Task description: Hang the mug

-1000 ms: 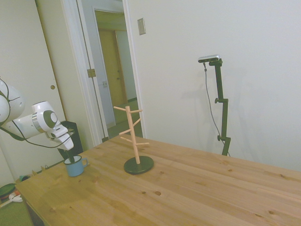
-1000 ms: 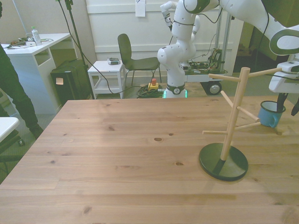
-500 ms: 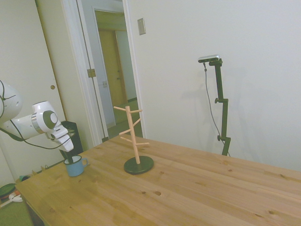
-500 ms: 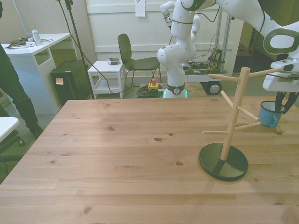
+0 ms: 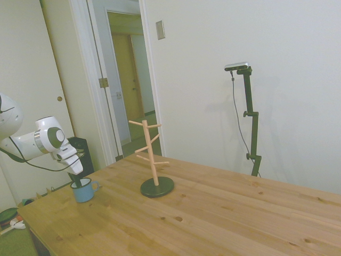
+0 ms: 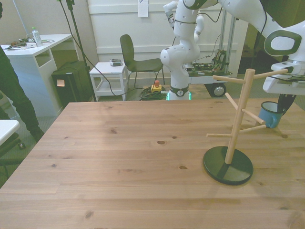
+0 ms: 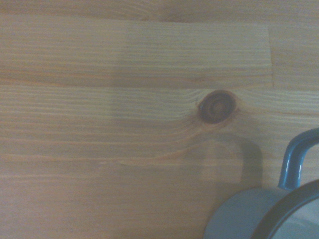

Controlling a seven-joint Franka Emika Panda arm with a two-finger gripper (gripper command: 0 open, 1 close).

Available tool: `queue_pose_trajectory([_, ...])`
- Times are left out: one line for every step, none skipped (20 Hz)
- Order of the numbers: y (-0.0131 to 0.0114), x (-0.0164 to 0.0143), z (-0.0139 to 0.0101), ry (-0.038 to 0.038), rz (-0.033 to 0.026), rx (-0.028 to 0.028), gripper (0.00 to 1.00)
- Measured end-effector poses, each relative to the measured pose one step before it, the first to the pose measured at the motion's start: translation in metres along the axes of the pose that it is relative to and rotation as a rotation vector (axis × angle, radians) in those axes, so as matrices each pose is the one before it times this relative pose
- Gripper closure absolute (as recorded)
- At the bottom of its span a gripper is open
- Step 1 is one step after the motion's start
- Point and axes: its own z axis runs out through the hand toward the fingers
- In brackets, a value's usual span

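The wooden table (image 5: 213, 213) fills the lower part of both wide views, its pale boards marked with scattered dark knots (image 7: 217, 106). The white robot arm (image 5: 24, 143) reaches over the table corner at the side view's left, which is the far corner at the front view's right. A wooden peg stand (image 5: 151, 154) rises from a round dark base (image 6: 228, 165) on the table, with thin pegs angling off its post, all of them bare. In the front view a chair (image 6: 138, 59) and a small white side table (image 6: 108, 76) stand on the floor beyond the table, and part of a person (image 6: 12, 90) in dark clothes shows at that view's left edge.

The gripper (image 5: 74, 179) points down into the mug (image 5: 82, 190), its dark fingers closed on the mug's rim. The mug is small and light blue, upright or nearly so, and rests on the tabletop near that corner, well apart from the peg stand. Its loop handle (image 5: 96, 185) points toward the stand. In the wrist view the mug's rim and handle (image 7: 295, 159) show at one corner, over bare wood.
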Motion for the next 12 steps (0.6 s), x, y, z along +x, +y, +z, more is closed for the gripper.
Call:
queue_pose_trajectory([0.00284,0.00127,0.00028,0.00140,-0.00095,-0.00104,1.00])
queue_pose_trajectory([0.00340,0.00229,0.00027,0.00207,-0.00329,-0.00274,1.00])
queue_pose_trajectory([0.00346,0.00273,0.00007,0.00228,-0.00707,-0.00312,1.00])
queue_pose_trajectory([0.00356,0.00313,-0.00042,0.00271,-0.00974,-0.00331,1.00])
queue_pose_trajectory([0.00416,0.00443,-0.00034,0.00340,-0.01341,-0.00564,1.00])
queue_pose_trajectory([0.00478,0.00510,-0.00089,0.00416,-0.01659,-0.00829,1.00])
queue_pose_trajectory([0.00516,0.00569,-0.00250,0.00523,-0.01317,-0.00666,1.00])
queue_pose_trajectory([0.00535,0.00649,-0.00335,0.00574,-0.01542,-0.00481,1.00])
queue_pose_trajectory([0.00552,0.00593,-0.00499,0.00662,-0.01754,-0.00248,1.00])
queue_pose_trajectory([0.00581,0.00621,-0.00559,0.00735,-0.01517,-0.00063,1.00])
queue_pose_trajectory([0.00549,0.00566,-0.00544,0.00710,-0.01355,-0.00038,1.00])
queue_pose_trajectory([0.00588,0.00640,-0.00620,0.00809,-0.01736,0.00111,1.00])
